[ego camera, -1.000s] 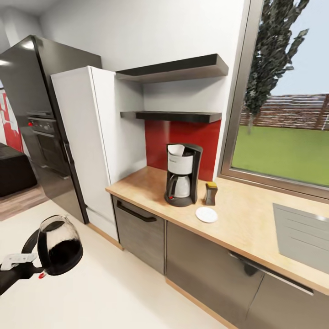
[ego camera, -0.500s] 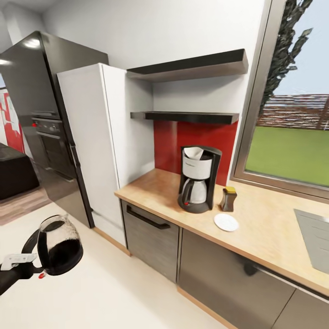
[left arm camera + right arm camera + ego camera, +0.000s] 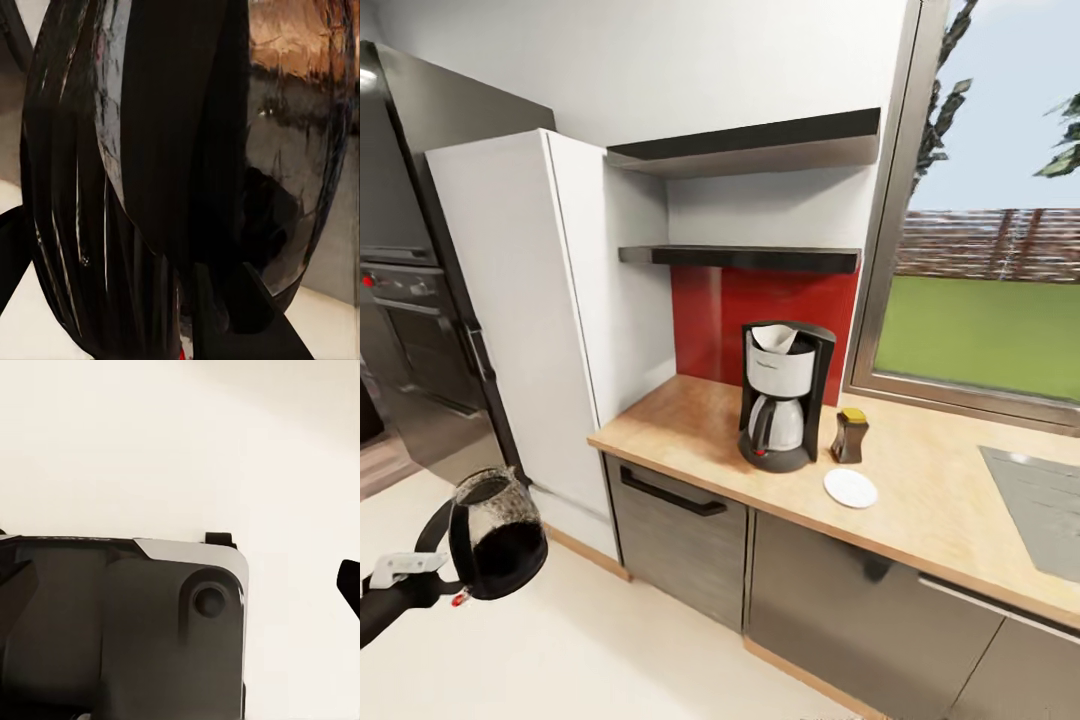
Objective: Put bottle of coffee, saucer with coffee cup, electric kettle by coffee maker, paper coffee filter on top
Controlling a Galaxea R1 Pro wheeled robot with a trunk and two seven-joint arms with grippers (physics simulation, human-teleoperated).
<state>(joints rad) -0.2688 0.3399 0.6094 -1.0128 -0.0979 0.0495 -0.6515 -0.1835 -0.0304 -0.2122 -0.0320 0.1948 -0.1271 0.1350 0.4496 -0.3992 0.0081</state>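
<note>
Jaws: we see the left gripper (image 3: pixel 438 583) clamping the kettle (image 3: pixel 497 536) handle (kettle upright, mouth up); right gripper's we can't tell.

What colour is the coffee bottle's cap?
Golden-tan, on the bottle of coffee; clearest in the head view.

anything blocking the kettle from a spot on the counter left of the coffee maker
Nothing visible does. The electric kettle hangs from the left gripper over open floor, and the kitchen countertop left of the coffee maker is bare. The bottle of coffee and saucer sit on its other side.
</note>
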